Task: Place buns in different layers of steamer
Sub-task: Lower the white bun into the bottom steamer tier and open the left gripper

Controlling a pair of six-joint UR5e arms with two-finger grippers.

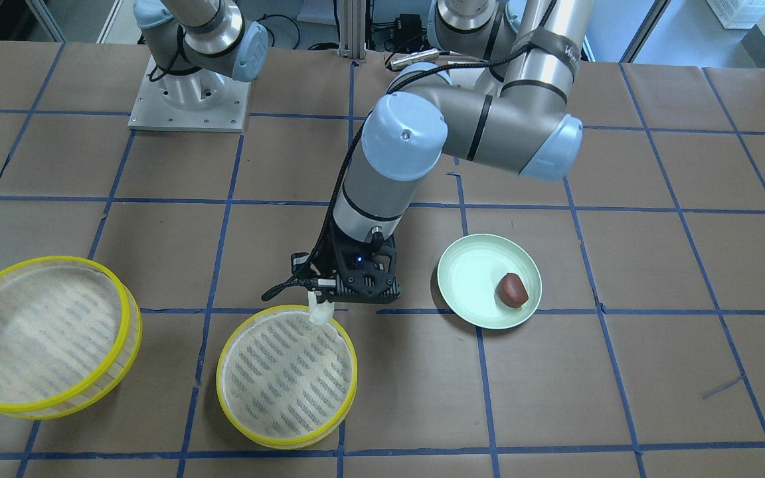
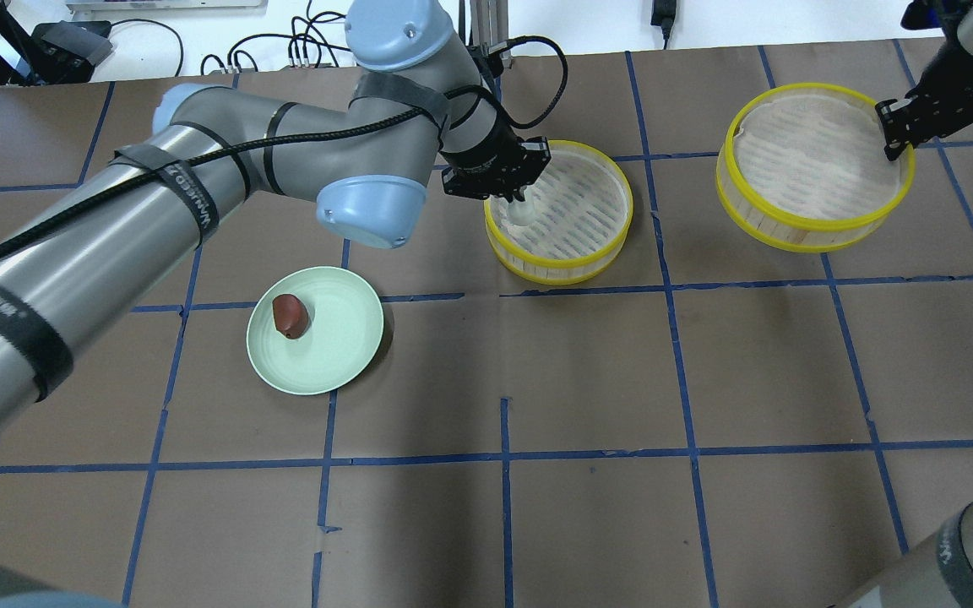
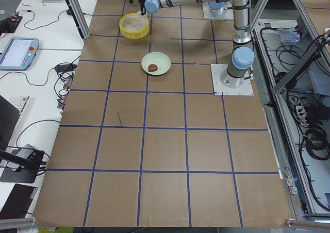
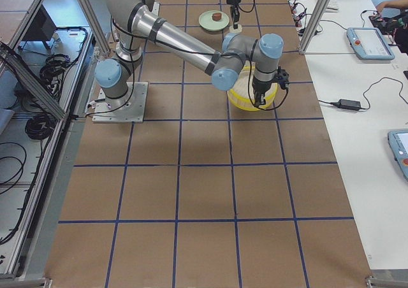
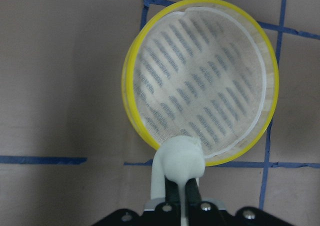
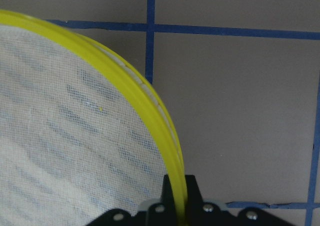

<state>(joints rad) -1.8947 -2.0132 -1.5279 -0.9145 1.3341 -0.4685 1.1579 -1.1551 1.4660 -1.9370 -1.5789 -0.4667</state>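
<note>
So far, neither bun is judged to be placed. On the paper-covered table the steamer is seen taken apart into two layers set well apart. The outer tray, on the robot's right, is seen tilted, and its yellow rim is pinched between the narrowly set fingers of the right gripper. The middle tray is seen lying flat, its mesh floor bare. A pale green plate is seen on the robot's left, apart from both trays.

The left gripper is seen closed on the off-white bun, which is held at the near rim of the middle tray, just at its edge; whether the bun touches the rim or mesh cannot be told. The reddish-brown bun is seen untouched on the plate.

The first placement is therefore judged to be under way but not finished. The off-white bun is yet to be carried fully inside and released; the reddish-brown bun is yet to be fetched and set in the other layer; restacking may be left after that.
</note>
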